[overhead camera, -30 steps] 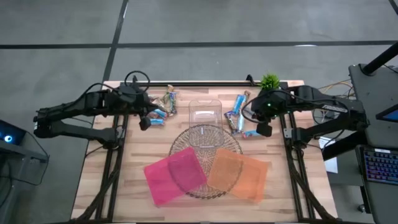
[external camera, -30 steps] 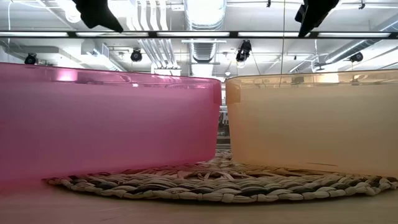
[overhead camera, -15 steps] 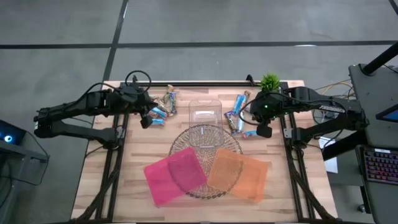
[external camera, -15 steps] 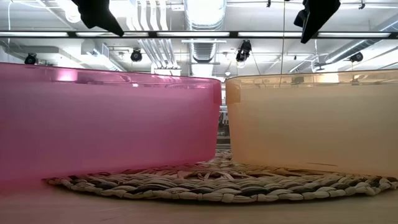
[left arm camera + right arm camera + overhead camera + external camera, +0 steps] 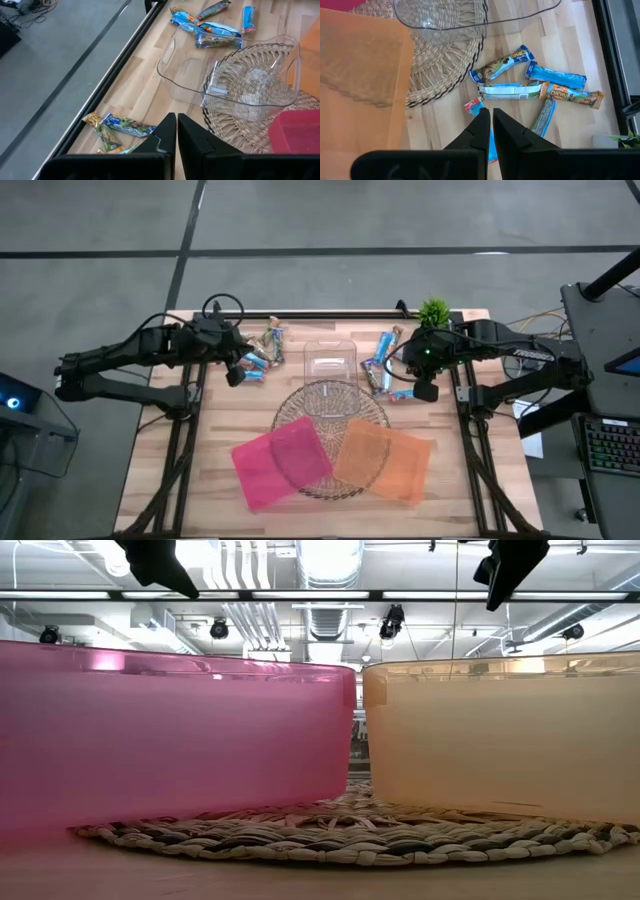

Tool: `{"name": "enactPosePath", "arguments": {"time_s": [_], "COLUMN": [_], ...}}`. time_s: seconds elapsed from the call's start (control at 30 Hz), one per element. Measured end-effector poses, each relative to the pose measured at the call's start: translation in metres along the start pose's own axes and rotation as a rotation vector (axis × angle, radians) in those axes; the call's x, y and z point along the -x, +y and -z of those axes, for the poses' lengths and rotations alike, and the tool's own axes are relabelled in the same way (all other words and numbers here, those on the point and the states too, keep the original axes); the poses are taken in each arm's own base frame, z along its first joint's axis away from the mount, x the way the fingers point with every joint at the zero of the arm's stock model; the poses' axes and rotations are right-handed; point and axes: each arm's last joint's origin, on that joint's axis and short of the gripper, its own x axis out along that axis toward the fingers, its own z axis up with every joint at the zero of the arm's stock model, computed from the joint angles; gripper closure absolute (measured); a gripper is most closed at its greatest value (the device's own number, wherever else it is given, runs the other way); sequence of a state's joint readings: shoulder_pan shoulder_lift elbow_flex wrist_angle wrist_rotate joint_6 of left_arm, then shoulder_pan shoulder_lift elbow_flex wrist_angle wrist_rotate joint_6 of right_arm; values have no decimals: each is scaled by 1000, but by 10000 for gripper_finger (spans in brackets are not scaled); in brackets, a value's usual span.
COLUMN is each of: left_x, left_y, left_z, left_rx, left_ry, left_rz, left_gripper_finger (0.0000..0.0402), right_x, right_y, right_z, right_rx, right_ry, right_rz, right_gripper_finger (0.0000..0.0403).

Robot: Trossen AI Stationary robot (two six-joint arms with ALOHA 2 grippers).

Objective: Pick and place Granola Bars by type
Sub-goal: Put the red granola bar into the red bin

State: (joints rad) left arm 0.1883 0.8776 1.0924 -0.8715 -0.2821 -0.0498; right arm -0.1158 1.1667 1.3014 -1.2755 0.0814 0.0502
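The Granola Bars lie in two heaps on the wooden table. One heap point(image 5: 262, 350) is at the far left, with some of its bars point(image 5: 117, 129) just below my left gripper point(image 5: 236, 372). The other heap point(image 5: 385, 365) is at the far right, under my right gripper point(image 5: 424, 388), where light blue and tan wrappers point(image 5: 535, 85) show. Both grippers hover well above the table, shut and holding nothing: my left gripper point(image 5: 176, 135) over the left heap, and my right gripper point(image 5: 489, 125) over a blue bar point(image 5: 491, 147).
A clear plastic box point(image 5: 329, 362) stands between the two heaps, at the far edge of a round woven mat point(image 5: 330, 405). A pink tray point(image 5: 282, 462) and an orange tray point(image 5: 383, 460) rest on the mat's near half. A small green plant point(image 5: 433, 310) stands at the far right corner.
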Motion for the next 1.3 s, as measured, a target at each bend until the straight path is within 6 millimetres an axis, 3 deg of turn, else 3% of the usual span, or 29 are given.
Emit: {"name": "enactPosePath", "arguments": {"time_s": [0.43,0.9,1.03,1.3], "left_x": [-1,-1,-1,-1], "left_y": [0,0,0,0], "left_z": [0,0,0,0], "left_rx": [49,85,89,102], "left_ry": [0,1,2,2], "left_rz": [0,0,0,0], "left_gripper_finger": [401,401,401,401], "right_x": [-9,-70,-82,-87], "right_y": [1,7,9,6], "right_z": [4,42,52,53], "right_rx": [-28,-16,-13,15], "right_ry": [40,283,330,313], "right_rz": [-11,-98,-152,-65], "right_gripper_finger": [390,387,359,253]}}
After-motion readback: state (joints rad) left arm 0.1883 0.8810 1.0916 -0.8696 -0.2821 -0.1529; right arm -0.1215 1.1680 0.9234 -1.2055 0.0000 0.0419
